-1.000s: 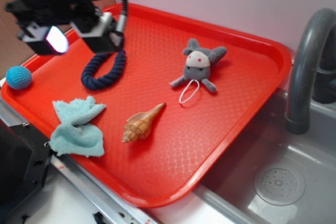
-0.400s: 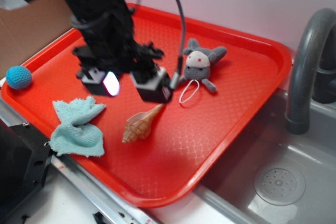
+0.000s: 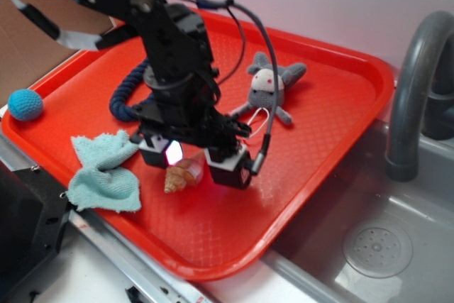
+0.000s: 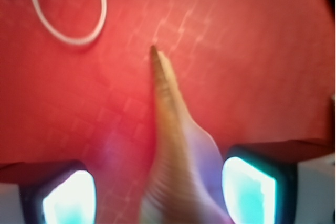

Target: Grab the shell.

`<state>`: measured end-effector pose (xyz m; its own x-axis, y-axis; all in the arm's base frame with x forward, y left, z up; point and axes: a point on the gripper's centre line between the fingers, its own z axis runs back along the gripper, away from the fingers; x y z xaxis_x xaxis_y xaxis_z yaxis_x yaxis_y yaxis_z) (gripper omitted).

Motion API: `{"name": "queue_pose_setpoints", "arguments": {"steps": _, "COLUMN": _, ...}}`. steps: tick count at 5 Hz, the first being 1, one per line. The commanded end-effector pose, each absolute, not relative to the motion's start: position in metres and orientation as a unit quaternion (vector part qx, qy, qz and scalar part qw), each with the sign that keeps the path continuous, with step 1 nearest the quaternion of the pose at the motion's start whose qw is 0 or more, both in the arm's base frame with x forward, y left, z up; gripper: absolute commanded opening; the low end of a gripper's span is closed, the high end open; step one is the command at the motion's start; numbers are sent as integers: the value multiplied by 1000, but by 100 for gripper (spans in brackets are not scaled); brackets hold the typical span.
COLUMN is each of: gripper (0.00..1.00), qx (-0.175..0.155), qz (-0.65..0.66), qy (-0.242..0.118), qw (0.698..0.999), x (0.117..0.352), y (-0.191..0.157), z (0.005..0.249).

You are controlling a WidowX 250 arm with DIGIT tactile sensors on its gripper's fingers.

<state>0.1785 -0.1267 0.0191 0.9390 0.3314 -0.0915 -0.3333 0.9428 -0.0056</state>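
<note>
The tan-and-brown spiral shell lies on the red tray, its wide end toward the tray's near edge. My gripper has come down over it and stands open, one finger on each side. In the wrist view the shell runs up the middle with its pointed tip away from me, between the two lit fingers, with tray visible between shell and left pad only. The arm hides the shell's pointed end in the exterior view.
A grey plush with a white loop lies just beyond the shell. A light blue cloth sits left of the gripper, a dark blue rope ring behind it, a blue ball at the tray's left edge. A sink with grey faucet lies right.
My gripper has travelled from the tray's back left, across the rope ring, forward and down to straddle the shell. The shell and other objects have stayed put.
</note>
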Motion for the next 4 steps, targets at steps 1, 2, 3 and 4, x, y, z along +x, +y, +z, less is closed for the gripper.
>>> {"name": "queue_pose_setpoints", "arguments": {"steps": 1, "gripper": 0, "qx": -21, "qz": 157, "qy": 39, "qw": 987, "x": 174, "y": -138, "z": 18}}
{"name": "queue_pose_setpoints", "arguments": {"steps": 2, "gripper": 0, "qx": -16, "qz": 164, "qy": 35, "qw": 986, "x": 174, "y": -135, "z": 20}}
{"name": "queue_pose_setpoints", "arguments": {"steps": 3, "gripper": 0, "qx": -25, "qz": 198, "qy": 27, "qw": 979, "x": 178, "y": -126, "z": 31}}
{"name": "queue_pose_setpoints", "arguments": {"steps": 4, "gripper": 0, "qx": -44, "qz": 170, "qy": 10, "qw": 984, "x": 186, "y": -115, "z": 76}}
